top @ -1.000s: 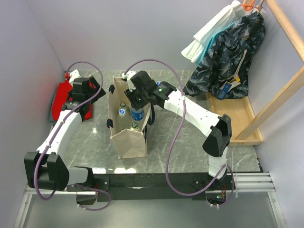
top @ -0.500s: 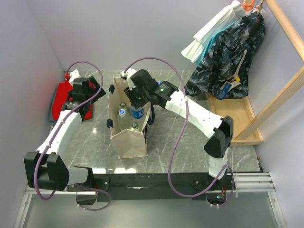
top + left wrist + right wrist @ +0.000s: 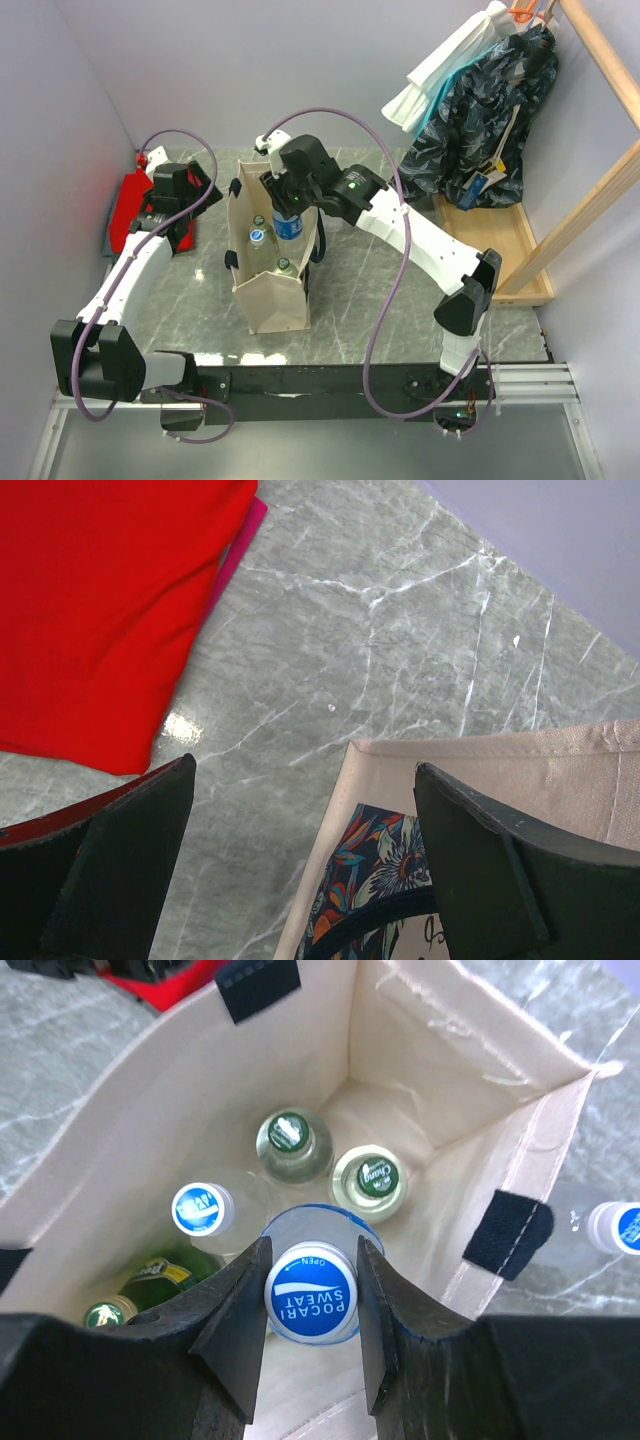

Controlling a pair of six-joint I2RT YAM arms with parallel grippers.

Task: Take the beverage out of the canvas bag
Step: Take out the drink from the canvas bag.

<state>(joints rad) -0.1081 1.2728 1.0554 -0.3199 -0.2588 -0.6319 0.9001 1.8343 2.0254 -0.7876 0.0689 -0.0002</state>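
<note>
Between right jaws: right gripper [image 3: 311, 1260] is nearly closed, its fingers pinching the neck of the beverage [image 3: 311, 1305], just under the cap.
Beverage look: clear bottle, blue cap printed POCARI SWEAT in white, blue label visible from the top camera [image 3: 287, 226].
Beverage position: upright, inside the mouth of the canvas bag [image 3: 420, 1040], close to the bag wall right of the jaws; cap nearer the wrist camera than the other caps. Whether its base clears the rim: cannot tell.
Bag: beige canvas, boxy, standing upright and open on the grey marble table [image 3: 400, 610]; navy strap ends [image 3: 510, 1245] are sewn to the rim on both long sides.
Beyond jaws, in bag: clear bottle with green cap [image 3: 290, 1132]; beside it another green cap with pale print [image 3: 368, 1174].
Left of jaws, in bag: blue-and-white cap [image 3: 202, 1208]; lower left, a green glass bottle [image 3: 105, 1312].
Obstruction: these bottles crowd around the held one; the bag walls enclose it.
Right of jaws, outside bag: another clear bottle with a blue-and-white cap [image 3: 618, 1228].
Left gripper [image 3: 305, 770]: jaws wide apart, holding nothing, over the table to the left of the bag.
Left of left jaws: red cloth [image 3: 100, 610] flat on the table.
</note>
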